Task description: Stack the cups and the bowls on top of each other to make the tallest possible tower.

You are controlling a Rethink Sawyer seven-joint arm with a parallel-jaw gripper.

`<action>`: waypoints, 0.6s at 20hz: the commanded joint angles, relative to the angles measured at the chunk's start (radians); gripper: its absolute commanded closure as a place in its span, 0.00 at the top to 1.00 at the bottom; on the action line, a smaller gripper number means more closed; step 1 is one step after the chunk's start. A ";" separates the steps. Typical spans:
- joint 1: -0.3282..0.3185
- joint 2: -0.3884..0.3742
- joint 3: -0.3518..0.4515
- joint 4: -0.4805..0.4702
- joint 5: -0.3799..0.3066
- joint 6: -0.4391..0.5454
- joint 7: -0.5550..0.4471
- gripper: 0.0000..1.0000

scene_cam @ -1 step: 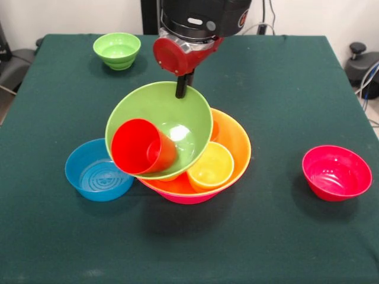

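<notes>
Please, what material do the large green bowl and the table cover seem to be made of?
The large green bowl looks like glossy plastic: a bright white highlight sits on its smooth inside. The table cover looks like dark green matte cloth, perhaps felt: no shine and a soft, even surface. Neither is certain from the look alone.

We find no words, numbers, brand marks or labels that can be read on anything here. The one candidate is a small round mark, red on white, on the black arm housing (243,18) at the top edge, but we cannot make out any letters or figures in it.
</notes>
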 commanded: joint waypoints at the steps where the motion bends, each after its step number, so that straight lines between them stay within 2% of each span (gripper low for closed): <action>1: 0.034 0.011 0.112 -0.049 -0.054 0.066 0.056 0.00; 7: 0.047 0.022 0.107 -0.056 -0.048 0.057 0.076 0.00; 12: 0.059 0.007 0.114 -0.007 -0.045 0.014 0.059 0.00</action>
